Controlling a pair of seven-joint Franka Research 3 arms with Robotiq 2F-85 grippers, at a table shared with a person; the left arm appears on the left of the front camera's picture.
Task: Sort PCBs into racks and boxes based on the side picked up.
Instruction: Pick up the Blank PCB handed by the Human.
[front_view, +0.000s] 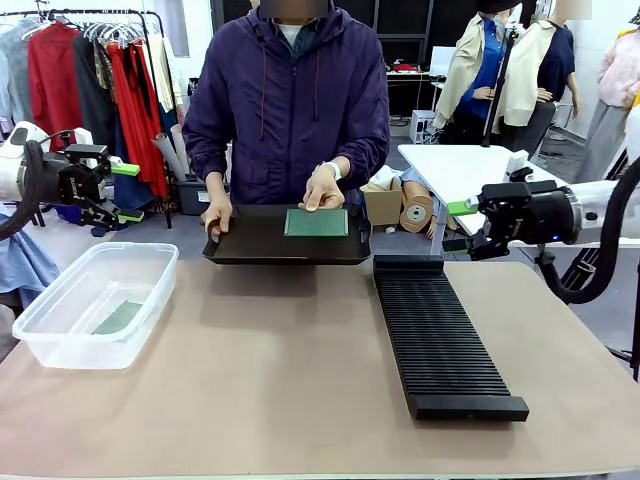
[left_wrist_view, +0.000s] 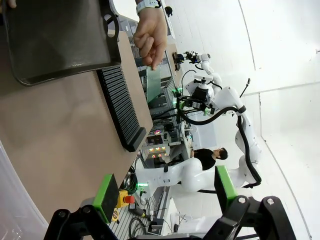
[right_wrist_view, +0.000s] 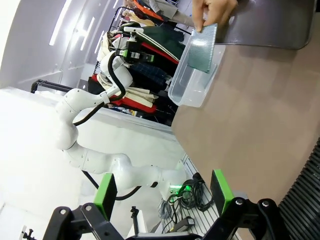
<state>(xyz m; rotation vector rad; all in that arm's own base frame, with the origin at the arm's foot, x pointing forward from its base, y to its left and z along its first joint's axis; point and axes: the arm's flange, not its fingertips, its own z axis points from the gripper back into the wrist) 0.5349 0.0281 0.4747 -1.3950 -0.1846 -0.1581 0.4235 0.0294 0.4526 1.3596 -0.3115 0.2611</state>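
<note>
Across the table a person holds a wide black tray. Their other hand grips one green PCB by its edge over the tray. That PCB looks edge-on in the left wrist view, and its board face shows in the right wrist view. A second PCB lies in the clear box at the left. The long black slotted rack lies on the right. My left gripper hangs open beyond the box, holding nothing. My right gripper is open and unladen, beside the rack's far end.
The brown table top lies bare between box and rack. Clothes racks stand behind the left arm. A white table and cardboard boxes sit behind the right arm. The left wrist view shows the rack, the right wrist view the box.
</note>
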